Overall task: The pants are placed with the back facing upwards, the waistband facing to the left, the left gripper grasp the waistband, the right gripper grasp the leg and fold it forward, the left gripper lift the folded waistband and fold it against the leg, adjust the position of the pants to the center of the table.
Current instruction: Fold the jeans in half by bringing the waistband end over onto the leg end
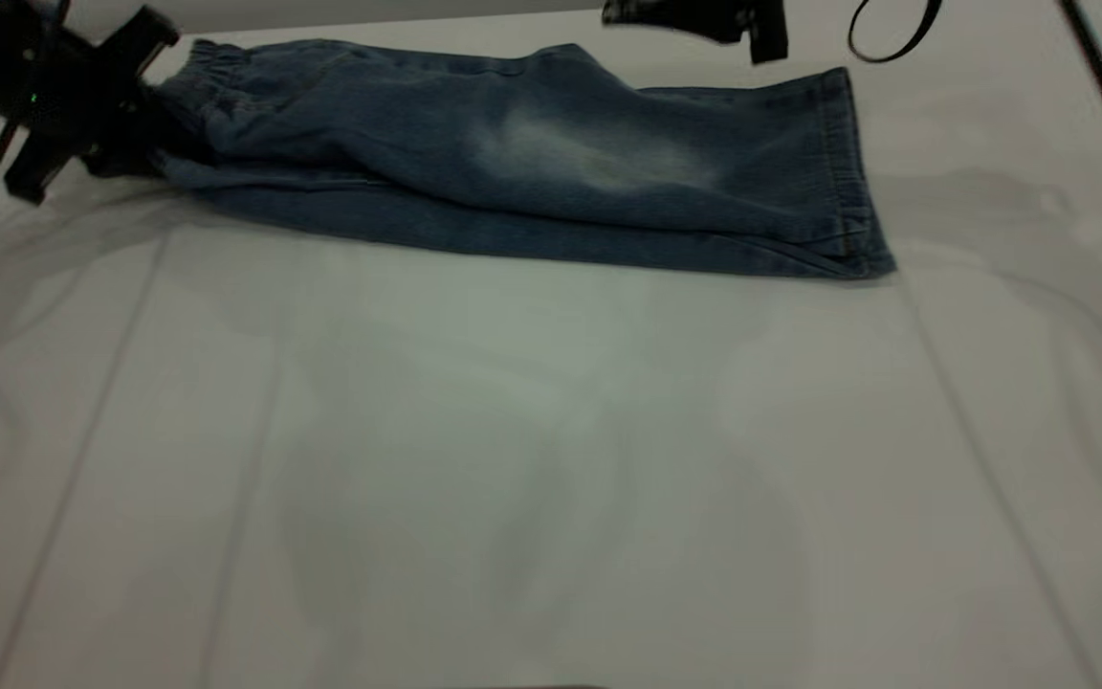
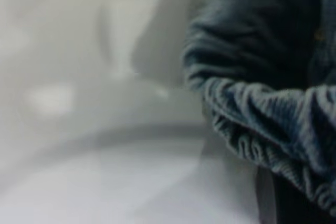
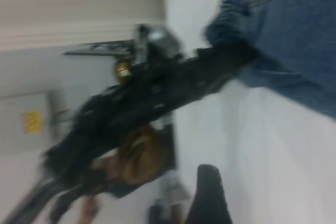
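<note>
pants [image 1: 532, 167]: soft, limp denim | left gripper [image 1: 135, 134]: clamped on waistband [image 1: 211, 67], a good hold | right gripper [image 1: 704, 19]: empty, open or closed unclear

Exterior view high, facing the table [image 1: 551, 459], both wrist views close, all sharing the pants [image 1: 532, 163] waistband [image 2: 273, 129].

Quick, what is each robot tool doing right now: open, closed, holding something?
Left tool: closed on the waistband of the pants.
Right tool: holding nothing; open or closed, cannot tell.

Blue denim pants [image 1: 532, 163] carry a pale faded oval; the ruched waistband [image 1: 216, 62] is darker; the tabletop [image 1: 551, 459] is white.
</note>
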Robot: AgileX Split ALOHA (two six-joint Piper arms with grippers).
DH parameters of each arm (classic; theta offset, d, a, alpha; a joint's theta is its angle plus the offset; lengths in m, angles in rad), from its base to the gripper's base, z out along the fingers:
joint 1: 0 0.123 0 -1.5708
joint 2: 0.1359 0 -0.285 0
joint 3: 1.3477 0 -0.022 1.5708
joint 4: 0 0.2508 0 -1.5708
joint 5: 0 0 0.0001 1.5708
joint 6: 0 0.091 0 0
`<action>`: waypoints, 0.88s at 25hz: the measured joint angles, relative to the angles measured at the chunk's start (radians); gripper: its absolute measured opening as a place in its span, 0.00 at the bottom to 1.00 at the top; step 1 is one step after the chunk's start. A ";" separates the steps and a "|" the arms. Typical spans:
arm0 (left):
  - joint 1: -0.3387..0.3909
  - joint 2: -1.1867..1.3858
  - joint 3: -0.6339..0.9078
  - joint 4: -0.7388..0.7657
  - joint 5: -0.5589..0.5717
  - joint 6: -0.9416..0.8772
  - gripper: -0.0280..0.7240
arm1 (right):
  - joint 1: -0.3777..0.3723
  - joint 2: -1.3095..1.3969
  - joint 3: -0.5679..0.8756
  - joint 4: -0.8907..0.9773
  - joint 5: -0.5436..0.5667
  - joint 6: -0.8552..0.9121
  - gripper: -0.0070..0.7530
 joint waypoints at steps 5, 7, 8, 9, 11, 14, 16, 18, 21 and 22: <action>-0.049 -0.124 0.001 0.106 0.018 0.042 0.15 | 0.069 0.000 0.000 -0.079 -0.195 0.018 0.63; -0.069 -0.177 0.007 0.160 0.033 0.045 0.15 | 0.097 0.000 0.000 -0.116 -0.278 0.031 0.63; -0.079 -0.205 0.012 0.180 0.045 0.045 0.15 | 0.112 0.000 0.000 -0.132 -0.318 0.037 0.63; -0.086 -0.232 0.022 0.201 0.053 0.046 0.15 | 0.126 0.000 0.000 -0.141 -0.348 0.041 0.63; -0.101 -0.275 0.046 0.233 0.069 0.047 0.15 | 0.153 0.000 0.000 -0.151 -0.415 0.041 0.63; -0.120 -0.330 0.094 0.288 0.085 0.049 0.15 | 0.195 0.006 -0.006 -0.155 -0.481 0.041 0.63; -0.129 -0.364 0.126 0.306 0.092 0.049 0.15 | 0.224 0.027 -0.027 -0.159 -0.489 0.041 0.63; -0.132 -0.397 0.153 0.315 0.099 0.049 0.15 | 0.252 0.065 -0.060 -0.161 -0.488 0.043 0.63; -0.136 -0.448 0.172 0.321 0.105 0.054 0.15 | 0.296 0.120 -0.094 -0.163 -0.487 0.057 0.63; -0.137 -0.464 0.173 0.322 0.107 0.063 0.15 | 0.312 0.135 -0.103 -0.163 -0.484 0.064 0.63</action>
